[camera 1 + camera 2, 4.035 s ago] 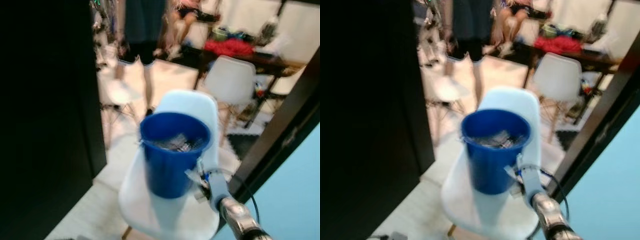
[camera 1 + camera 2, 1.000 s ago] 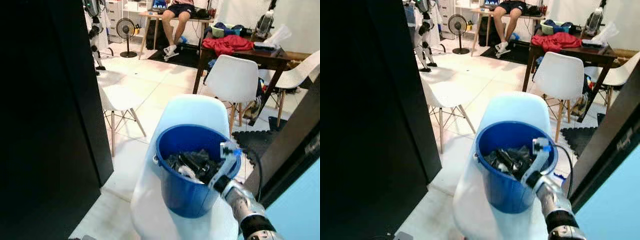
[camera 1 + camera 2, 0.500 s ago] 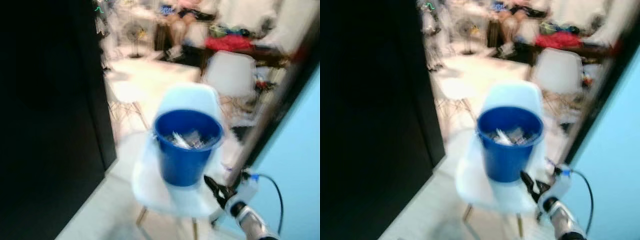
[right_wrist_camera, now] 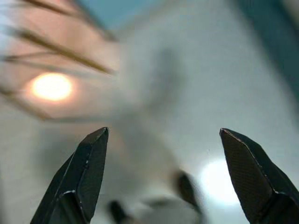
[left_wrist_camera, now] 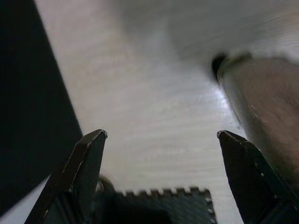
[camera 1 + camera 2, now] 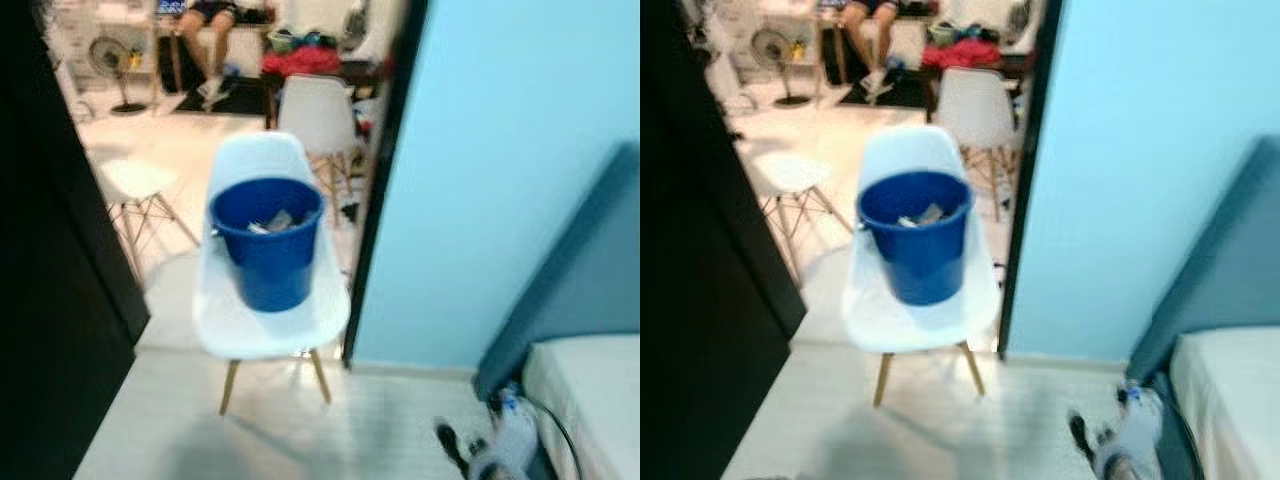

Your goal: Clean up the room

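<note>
A pale, lightly striped floor (image 6: 300, 420) fills the lower part of the frame and runs on, brighter, into the room at the upper left. Near the centre a white chair (image 6: 265, 315) stands on it on wooden legs, and a blue bucket (image 6: 268, 240) with some scraps inside sits upright on its seat, in front of the backrest. At the left edge a small white stool (image 6: 135, 180) stands on the floor, and a second white chair (image 6: 318, 115) stands further back. In the lower right corner lies the edge of a white bed (image 6: 590, 400).
</note>
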Controlling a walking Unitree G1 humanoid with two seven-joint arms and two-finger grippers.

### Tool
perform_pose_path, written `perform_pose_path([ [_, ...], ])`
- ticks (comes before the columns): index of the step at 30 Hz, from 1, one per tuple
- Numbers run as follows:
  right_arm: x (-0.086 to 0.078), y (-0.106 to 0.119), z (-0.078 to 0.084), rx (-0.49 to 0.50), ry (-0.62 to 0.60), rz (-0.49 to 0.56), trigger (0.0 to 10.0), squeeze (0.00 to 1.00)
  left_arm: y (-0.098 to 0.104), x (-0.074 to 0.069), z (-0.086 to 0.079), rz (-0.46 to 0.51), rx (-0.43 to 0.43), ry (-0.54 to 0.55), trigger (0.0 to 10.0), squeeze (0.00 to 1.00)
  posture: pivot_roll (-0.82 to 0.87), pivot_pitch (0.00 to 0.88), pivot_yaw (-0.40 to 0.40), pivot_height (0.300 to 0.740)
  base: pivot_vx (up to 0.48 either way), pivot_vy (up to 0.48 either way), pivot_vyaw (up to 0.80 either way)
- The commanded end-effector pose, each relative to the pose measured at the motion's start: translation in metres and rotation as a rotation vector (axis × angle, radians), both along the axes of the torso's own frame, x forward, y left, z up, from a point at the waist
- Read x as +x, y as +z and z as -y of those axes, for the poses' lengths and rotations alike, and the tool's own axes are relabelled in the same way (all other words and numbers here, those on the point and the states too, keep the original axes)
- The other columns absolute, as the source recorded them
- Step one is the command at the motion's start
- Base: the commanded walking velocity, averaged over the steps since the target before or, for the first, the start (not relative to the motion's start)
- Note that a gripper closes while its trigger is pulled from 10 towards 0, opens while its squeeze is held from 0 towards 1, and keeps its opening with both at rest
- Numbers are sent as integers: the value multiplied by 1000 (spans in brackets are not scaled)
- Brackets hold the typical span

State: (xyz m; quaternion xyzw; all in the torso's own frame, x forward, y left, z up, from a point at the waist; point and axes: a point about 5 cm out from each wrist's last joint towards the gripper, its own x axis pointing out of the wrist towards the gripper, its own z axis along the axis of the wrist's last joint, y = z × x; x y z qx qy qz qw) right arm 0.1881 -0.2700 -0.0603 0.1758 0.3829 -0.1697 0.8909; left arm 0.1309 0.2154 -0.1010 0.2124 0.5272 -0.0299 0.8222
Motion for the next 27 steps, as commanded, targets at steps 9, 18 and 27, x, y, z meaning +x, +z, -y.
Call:
perform_pose_path([
  [9,-43,-26,-13,-75,27,-235,10000,0,0,1,1,0,-4,-16,10000,0,-18,0,-52,740,0,0,-762],
  [18,-65,-35,-17,-100,57,-319,10000,0,0,1,0,-2,-14,-13,10000,0,-20,0,-49,740,0,0,-762],
  [27,-59,-31,-11,-137,28,-308,10000,0,0,0,-1,-4,-20,-25,10000,0,-29,0,-45,740,0,0,-758],
])
